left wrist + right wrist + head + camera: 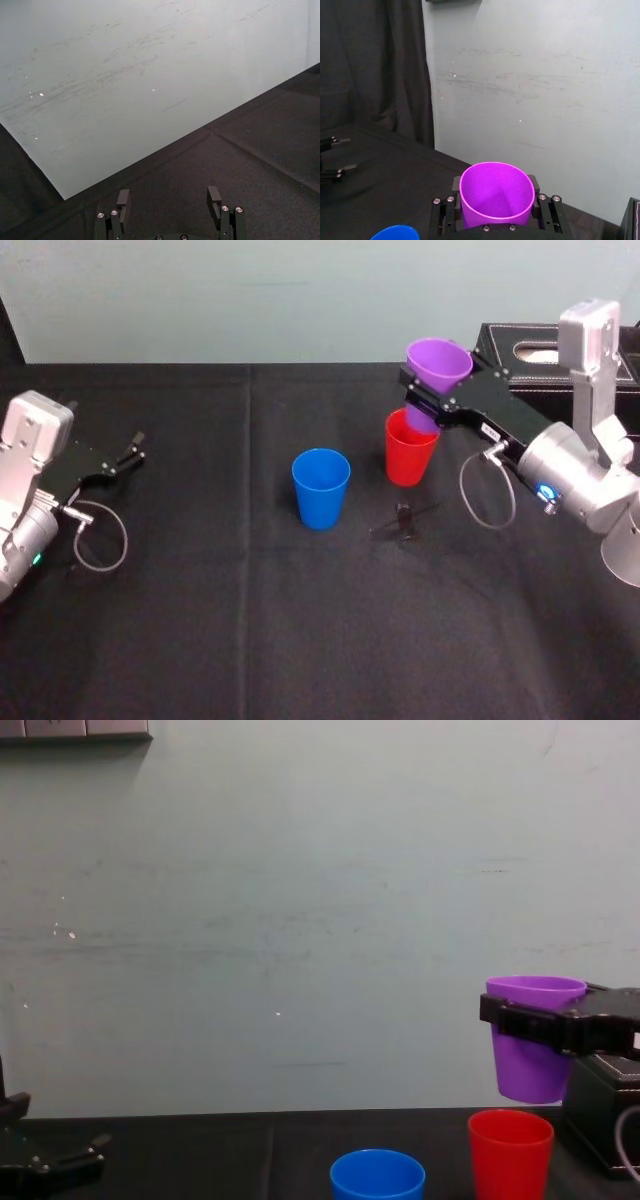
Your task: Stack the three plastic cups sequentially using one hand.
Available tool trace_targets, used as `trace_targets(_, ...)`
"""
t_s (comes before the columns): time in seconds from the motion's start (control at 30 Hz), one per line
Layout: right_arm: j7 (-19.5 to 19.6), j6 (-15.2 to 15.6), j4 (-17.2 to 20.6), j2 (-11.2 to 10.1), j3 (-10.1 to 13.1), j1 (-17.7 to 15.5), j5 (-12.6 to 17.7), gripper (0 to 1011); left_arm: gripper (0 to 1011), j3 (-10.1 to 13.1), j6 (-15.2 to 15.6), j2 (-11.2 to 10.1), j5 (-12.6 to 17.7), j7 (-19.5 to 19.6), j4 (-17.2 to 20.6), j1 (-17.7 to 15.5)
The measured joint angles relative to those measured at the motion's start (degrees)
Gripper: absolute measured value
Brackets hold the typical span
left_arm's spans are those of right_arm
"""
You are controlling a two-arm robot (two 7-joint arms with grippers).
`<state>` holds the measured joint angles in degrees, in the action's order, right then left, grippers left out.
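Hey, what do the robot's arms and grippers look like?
The left arm and right arm are silver-grey with rounded joints, each with a looped cable. The left gripper and right gripper are black; the right bears a small white label.

Both arms: silver-grey rounded wrist housings point(575, 475) w/ boxy grey cam blocks point(590, 335). Right gripper point(425, 392) black, flat fingers, sm. white label point(492, 430), blue LED point(545, 492). Left gripper point(137, 447) black, green LED point(37, 560). Grey cable loop point(487, 490) at each wrist; silver screws point(100, 215) on finger mounts.

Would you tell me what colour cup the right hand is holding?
Purple: the cup in the right hand shows best in the chest view.
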<state>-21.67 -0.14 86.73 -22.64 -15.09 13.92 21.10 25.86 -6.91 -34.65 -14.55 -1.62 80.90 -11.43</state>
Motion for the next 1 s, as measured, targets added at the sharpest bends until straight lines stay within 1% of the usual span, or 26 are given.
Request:
trace_targets(0.5, -0.2, -0.9, -5.2, 1.8, -1.2, 3.6, -1.1, 751, 1005, 0.0, 0.0, 0.0, 0.0, 0.0, 0.0, 0.0)
trace_targets(0.77, -0.8, -1.9, -7.7, 2.5, -1.4, 4.2, -1.3, 750, 1005, 0.0, 0.0, 0.0, 0.0, 0.0, 0.0, 0.0)
trace_targets(1.0, -1.3, -2.7, -8.9, 2.8, -1.4, 4.4, -1.3, 750, 1005, 0.0, 0.0, 0.0, 0.0, 0.0, 0.0, 0.0)
